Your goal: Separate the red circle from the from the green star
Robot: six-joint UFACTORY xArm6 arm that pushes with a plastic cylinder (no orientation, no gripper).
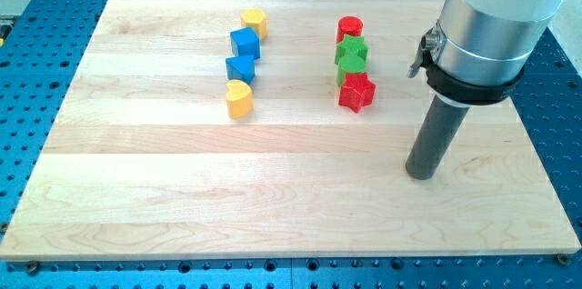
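Observation:
The red circle [349, 28] stands at the top of a short column of blocks right of the board's middle. The green star [351, 52] sits directly below it, touching it. Below the star are a green block [346, 73] and a red star [356, 93], packed close. My tip [419, 173] rests on the wooden board, to the right of and below this column, well apart from the red star and far from the red circle.
A second column stands left of the middle: a yellow block [255, 22], a blue block [245, 43], a blue block [240, 68] and a yellow block [238, 100]. The wooden board [182, 189] lies on a blue perforated table.

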